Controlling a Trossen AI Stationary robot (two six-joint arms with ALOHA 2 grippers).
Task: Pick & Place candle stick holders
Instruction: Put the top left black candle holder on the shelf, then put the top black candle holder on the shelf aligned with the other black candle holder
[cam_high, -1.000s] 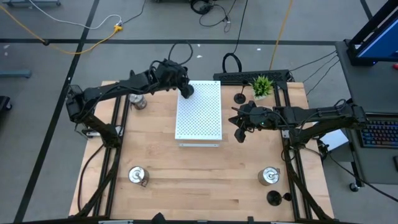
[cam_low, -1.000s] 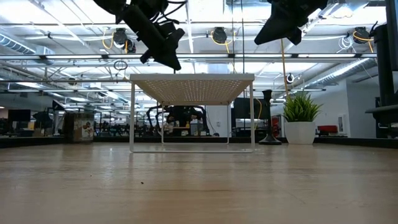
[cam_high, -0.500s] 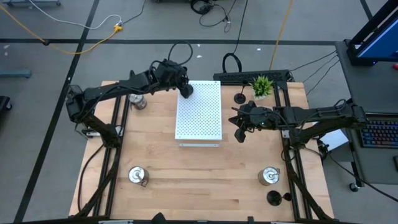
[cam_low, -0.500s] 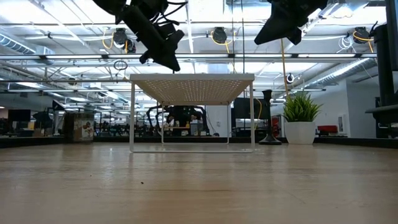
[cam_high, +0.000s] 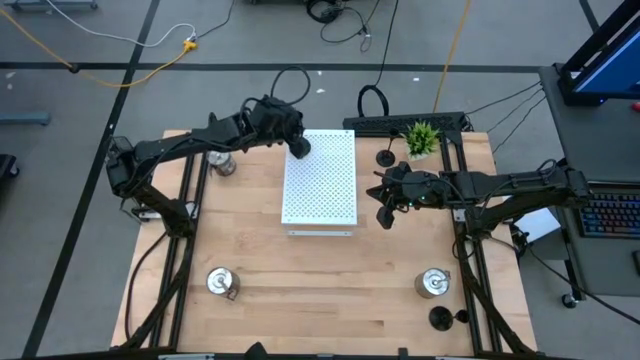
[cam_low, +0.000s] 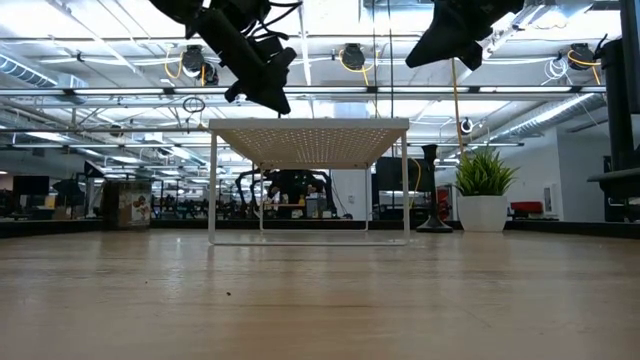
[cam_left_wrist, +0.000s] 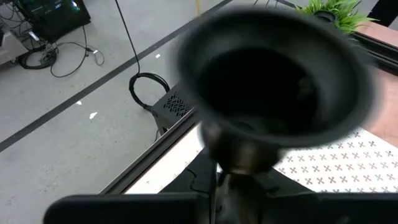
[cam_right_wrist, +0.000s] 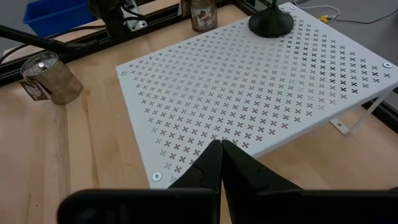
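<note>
Black holder (cam_high: 300, 146) on board (cam_high: 320, 185) — left claw (cam_high: 297, 143) unmoved | right claw (cam_high: 384, 217) unchanged

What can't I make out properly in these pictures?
- Left wrist view: the black candle stick holder is a close blur that hides much of the white board.
- Right wrist view: the top edge cuts off its stem.
- High view: the left gripper and that holder merge into one dark shape.
- Low view: the top edge cuts off both arms.

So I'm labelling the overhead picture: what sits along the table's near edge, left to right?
Shiny silver squat candle holder with side handle → second shiny silver squat candle holder → black round-based candle holder, lowest, at the right corner.
</note>
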